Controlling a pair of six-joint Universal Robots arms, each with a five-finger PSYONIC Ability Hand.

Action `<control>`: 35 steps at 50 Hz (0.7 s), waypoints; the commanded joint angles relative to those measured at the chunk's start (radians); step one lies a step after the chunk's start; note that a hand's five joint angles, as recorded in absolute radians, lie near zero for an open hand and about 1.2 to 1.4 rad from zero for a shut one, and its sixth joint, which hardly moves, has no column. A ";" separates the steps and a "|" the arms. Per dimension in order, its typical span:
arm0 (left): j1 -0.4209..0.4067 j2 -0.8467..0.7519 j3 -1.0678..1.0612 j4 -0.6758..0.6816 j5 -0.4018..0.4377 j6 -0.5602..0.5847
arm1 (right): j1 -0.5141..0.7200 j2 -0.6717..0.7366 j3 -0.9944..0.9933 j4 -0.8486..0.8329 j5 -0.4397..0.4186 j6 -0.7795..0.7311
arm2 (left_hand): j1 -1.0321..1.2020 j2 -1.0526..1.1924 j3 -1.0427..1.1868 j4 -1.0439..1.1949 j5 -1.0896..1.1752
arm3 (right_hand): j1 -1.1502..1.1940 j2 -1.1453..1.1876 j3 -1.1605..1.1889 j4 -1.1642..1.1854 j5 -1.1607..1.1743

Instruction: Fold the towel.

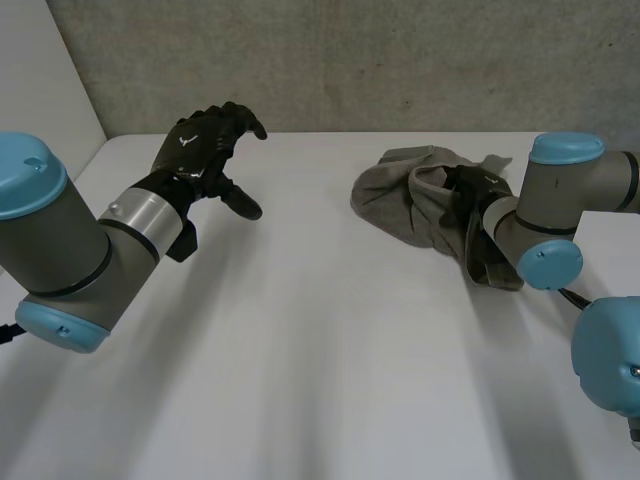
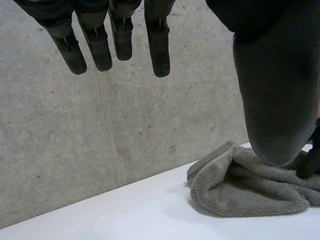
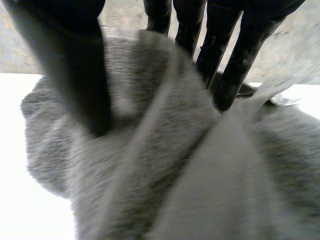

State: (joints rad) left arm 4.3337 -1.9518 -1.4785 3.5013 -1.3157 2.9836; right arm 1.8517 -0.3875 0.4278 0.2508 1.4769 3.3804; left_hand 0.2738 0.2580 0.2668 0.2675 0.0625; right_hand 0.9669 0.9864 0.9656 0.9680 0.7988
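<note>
At the upper left of the head view, your left hand (image 1: 205, 150) hovers over the white table (image 1: 300, 350), fingers (image 2: 157, 45) spread and loose, holding nothing, likely parked clear of the work. At the upper right, the crumpled grey terry towel (image 1: 395, 195) lies heaped near the concrete wall (image 1: 350, 60). Your right hand (image 1: 465, 190) sits in it, thumb and fingers pinching a raised ridge of cloth, probably to draw out an edge. Between your 2 hands only bunched folds get in the way, hiding the corners.

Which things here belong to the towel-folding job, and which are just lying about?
Part of the job:
crumpled grey terry towel
right robot hand, thumb and fingers pinching a bunch of that towel
left robot hand, open, raised apart from it

Just there:
white table
grey concrete wall
</note>
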 commanded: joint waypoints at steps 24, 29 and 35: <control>0.012 0.117 -0.013 -0.001 -0.002 -0.005 | 0.417 -0.613 0.851 0.375 -0.355 -0.937 | -0.081 -0.065 -0.074 -0.075 -0.044 | 0.429 0.410 0.431 0.428 0.423; 0.012 0.120 -0.014 -0.002 0.001 -0.005 | 0.414 -0.616 0.876 0.273 -0.163 -0.917 | -0.081 -0.065 -0.074 -0.075 -0.044 | 0.429 0.410 0.431 0.428 0.423; 0.012 0.117 -0.016 -0.002 0.004 -0.002 | 0.412 -0.654 0.901 0.159 -0.099 -0.842 | -0.081 -0.065 -0.074 -0.075 -0.044 | -0.272 -0.292 -0.271 -0.273 -0.278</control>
State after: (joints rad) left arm 4.3465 -1.8298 -1.4930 3.4993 -1.3139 2.9797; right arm 2.2761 -1.0140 1.3218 0.5179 1.3010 2.4486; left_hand 0.2737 0.2556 0.2668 0.2673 0.0606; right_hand 1.2670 1.2592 1.2654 1.2688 1.0964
